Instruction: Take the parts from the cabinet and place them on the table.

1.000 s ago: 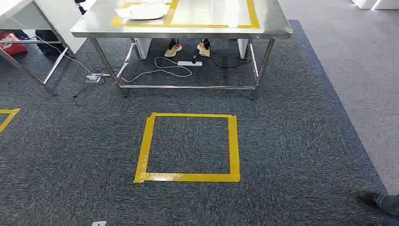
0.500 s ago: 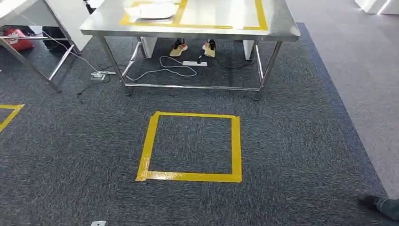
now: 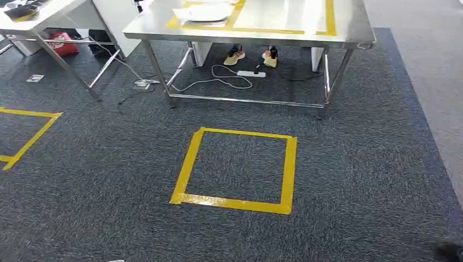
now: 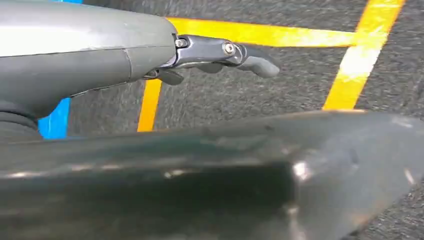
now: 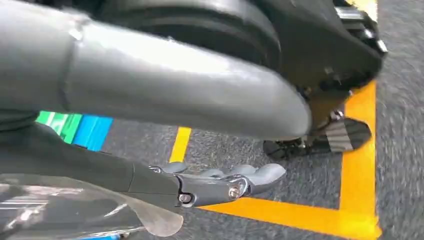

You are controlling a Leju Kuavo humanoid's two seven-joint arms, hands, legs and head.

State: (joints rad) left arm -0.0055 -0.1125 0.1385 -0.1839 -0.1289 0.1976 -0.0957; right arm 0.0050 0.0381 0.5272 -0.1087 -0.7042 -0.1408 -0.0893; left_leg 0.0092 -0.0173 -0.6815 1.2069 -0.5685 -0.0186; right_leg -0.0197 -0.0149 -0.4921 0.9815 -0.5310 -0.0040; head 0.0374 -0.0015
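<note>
Steel table ahead with a white part inside its yellow tape. Left hand and right hand hang over carpet, fingers extended, holding nothing. No legible writing.

Steel table with yellow tape outlines, white part
</note>
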